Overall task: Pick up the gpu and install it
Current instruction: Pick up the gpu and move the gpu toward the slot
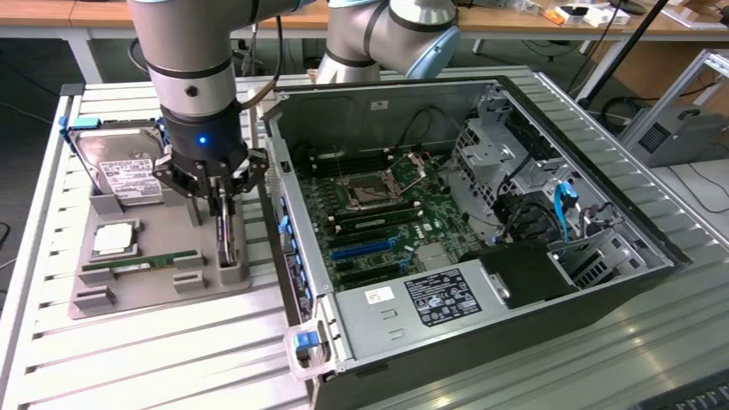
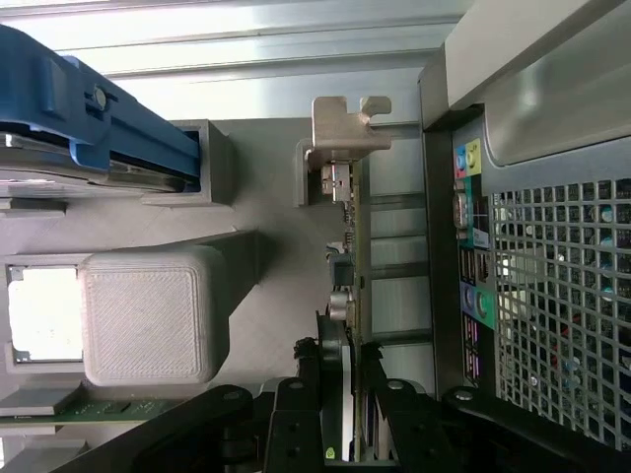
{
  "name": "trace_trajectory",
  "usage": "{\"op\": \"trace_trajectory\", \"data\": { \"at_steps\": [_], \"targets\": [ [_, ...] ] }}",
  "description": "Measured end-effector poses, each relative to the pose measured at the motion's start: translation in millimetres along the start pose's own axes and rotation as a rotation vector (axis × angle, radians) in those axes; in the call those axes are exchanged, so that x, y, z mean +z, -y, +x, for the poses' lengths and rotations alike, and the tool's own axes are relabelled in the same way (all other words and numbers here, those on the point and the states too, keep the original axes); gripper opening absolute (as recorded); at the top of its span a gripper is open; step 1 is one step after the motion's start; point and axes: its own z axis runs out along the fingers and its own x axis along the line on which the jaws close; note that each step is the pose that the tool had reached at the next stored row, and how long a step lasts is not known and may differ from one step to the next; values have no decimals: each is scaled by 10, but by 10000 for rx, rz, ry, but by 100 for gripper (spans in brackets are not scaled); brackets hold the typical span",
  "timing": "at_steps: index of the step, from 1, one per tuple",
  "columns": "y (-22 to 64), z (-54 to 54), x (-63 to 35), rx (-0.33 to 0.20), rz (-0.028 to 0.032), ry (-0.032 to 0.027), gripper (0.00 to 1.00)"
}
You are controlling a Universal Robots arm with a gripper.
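The gpu stands on its edge in a slot of the grey holder tray, next to the open computer case. In the wrist view the gpu shows edge-on, its silvery bracket at the far end. My gripper hangs straight down over the card. My gripper has one black finger on each side of the card, pressed against it. The card still sits low in the tray slot.
On the same tray lie a silver hard drive in a blue caddy, a processor and a green memory stick. The case's rear panel with grille is close beside the card. Inside are the motherboard's blue slots and the power supply.
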Motion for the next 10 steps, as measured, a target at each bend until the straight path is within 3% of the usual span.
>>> {"op": "trace_trajectory", "data": {
  "at_steps": [10],
  "targets": [
    [0, 0, -36, 0, 1, -1, 27]
  ]
}}
